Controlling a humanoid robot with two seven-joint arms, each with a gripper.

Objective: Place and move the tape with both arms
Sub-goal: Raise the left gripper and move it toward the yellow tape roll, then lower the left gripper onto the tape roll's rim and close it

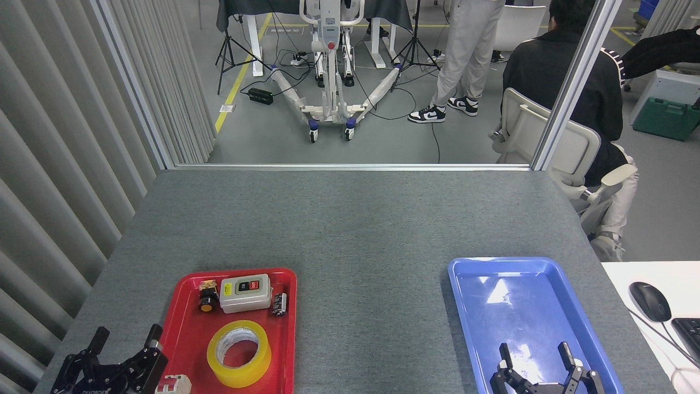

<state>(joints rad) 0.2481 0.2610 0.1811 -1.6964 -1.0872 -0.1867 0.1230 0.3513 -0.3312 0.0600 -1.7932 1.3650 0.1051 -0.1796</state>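
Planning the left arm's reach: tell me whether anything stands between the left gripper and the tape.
Nothing visible blocks it. The left gripper is open, just left of the red tray, and the tape lies flat in the tray's near half. Only the tray's low rim and a small white block lie between them; the switch box sits farther back.

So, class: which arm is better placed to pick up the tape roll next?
The left. Its open claw sits beside the red tray holding the tape, while the right claw hovers over the blue tray, across the table.
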